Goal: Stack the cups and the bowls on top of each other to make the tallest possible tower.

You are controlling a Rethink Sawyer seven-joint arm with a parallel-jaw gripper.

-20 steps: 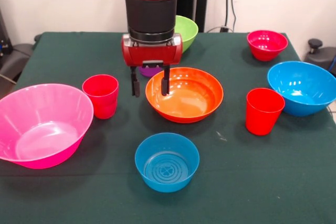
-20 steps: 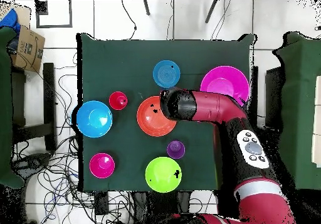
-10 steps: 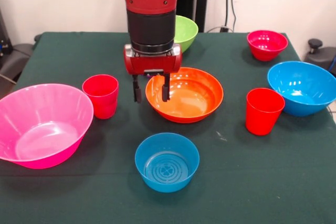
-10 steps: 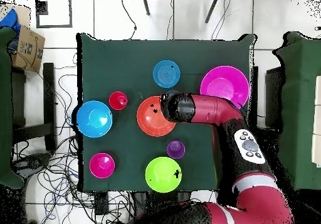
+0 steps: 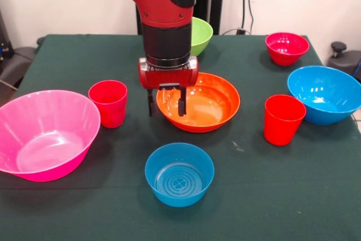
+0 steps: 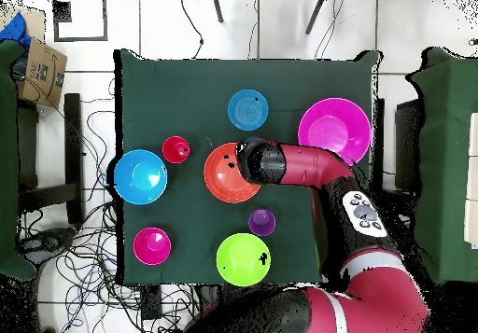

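Pink, red, blue and orange plastic crowds a dark green tablecloth [image 5: 67, 60]: an empty pink bowl [image 5: 45, 134] at left, a red cup [image 5: 108, 103], a small blue bowl [image 5: 179, 174] at bottom centre. The gripper [image 5: 166, 101], fingers parted and empty, straddles the orange bowl's [image 5: 206, 103] left rim. Another red cup [image 5: 283, 119] and a large blue bowl [image 5: 324, 94] sit right, all unstacked.

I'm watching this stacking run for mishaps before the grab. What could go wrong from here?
The open gripper straddles the orange bowl's rim, one finger inside, one outside. A pinch on that thin, sloped rim may slip, or tilt the bowl when lifted. The red cup stands close beside the outer finger and might be knocked if the arm drifts sideways. The small blue bowl sits just in front, so a dropped bowl could strike it.
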